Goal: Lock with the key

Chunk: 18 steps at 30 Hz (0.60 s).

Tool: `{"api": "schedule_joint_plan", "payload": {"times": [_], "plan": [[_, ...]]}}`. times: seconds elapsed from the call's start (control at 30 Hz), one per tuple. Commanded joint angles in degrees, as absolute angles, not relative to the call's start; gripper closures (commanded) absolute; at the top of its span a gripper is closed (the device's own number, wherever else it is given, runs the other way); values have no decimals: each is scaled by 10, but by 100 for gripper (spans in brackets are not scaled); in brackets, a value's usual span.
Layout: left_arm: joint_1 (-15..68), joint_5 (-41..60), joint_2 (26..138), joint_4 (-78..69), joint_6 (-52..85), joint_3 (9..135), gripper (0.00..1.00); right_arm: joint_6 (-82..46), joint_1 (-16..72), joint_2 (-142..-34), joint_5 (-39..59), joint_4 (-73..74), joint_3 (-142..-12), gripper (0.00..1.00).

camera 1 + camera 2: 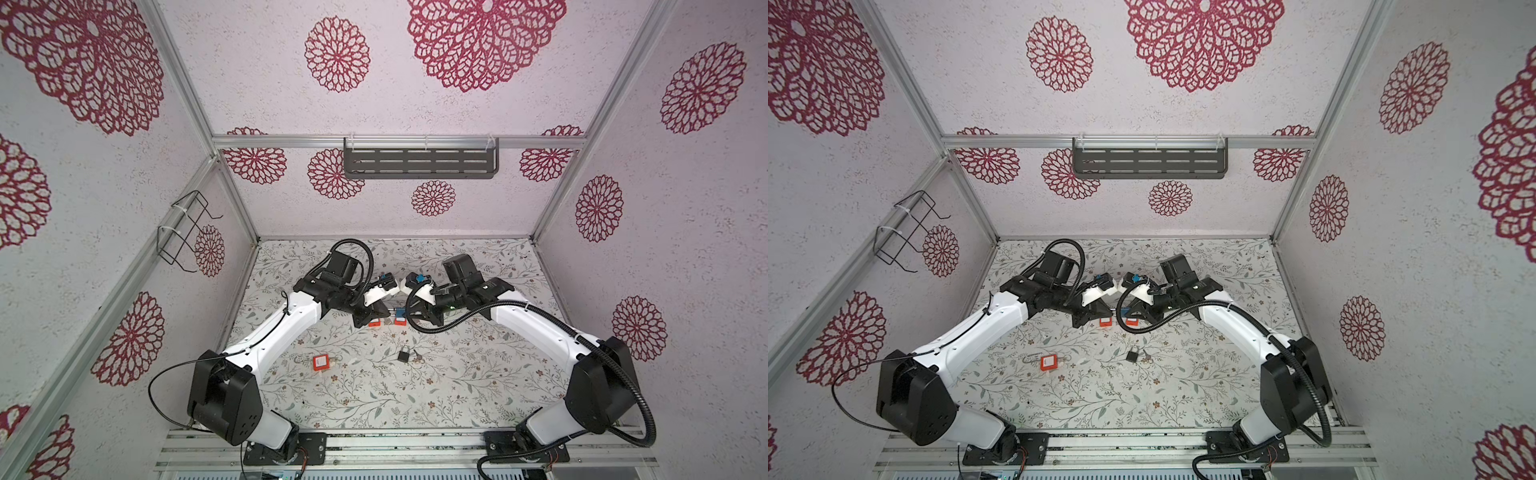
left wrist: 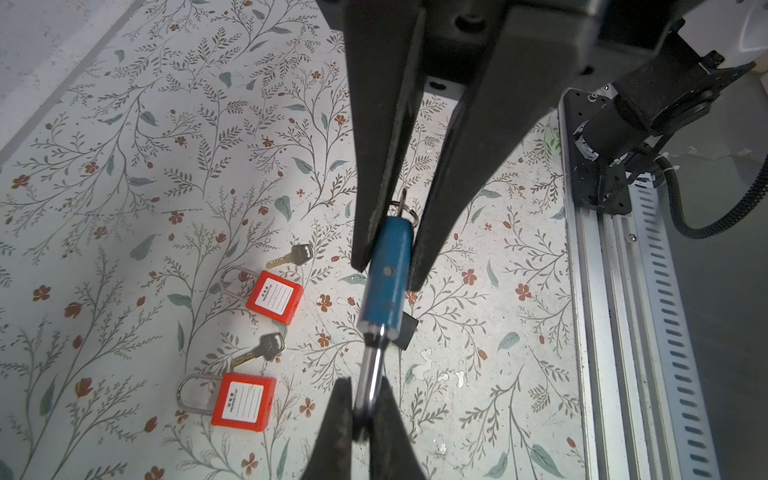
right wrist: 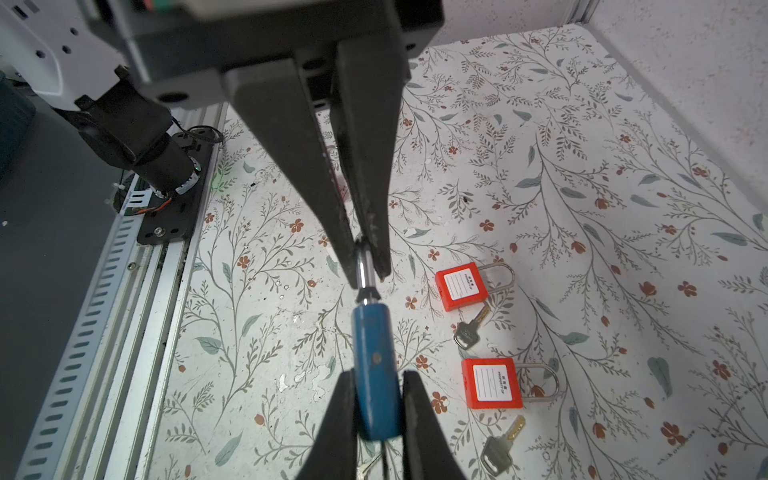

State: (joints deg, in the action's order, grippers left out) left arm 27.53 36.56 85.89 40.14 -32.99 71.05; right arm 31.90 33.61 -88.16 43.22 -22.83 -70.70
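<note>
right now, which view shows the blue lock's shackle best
Left wrist view: the shackle runs clear from the blue lock to the left gripper's jaws. Right wrist view shows only a short stretch past those jaws. In both top views it is too small to tell.

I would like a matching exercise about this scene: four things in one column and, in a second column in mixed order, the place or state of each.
Things:
1. left tool
2. right tool
3. black padlock
4. grey shelf

Places or states:
A. fixed on the back wall
B. closed on the body of the blue padlock
C. lying free on the table
D. closed on the metal loop of the blue padlock

Pairs: 1-D, 2-B, 3-C, 4-A.
</note>
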Motion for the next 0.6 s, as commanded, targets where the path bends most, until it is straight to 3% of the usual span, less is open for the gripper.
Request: {"api": "schedule_joint_plan", "payload": {"times": [0.0, 0.23, 0.57], "plan": [[333, 530, 854, 323, -339, 726, 100, 274, 368, -894, 529, -25, -766, 100], [342, 544, 872, 324, -327, 738, 100, 286, 373, -897, 519, -22, -769, 100], [308, 504, 860, 414, -386, 754, 100, 351, 370, -868, 449, -151, -759, 97]]}}
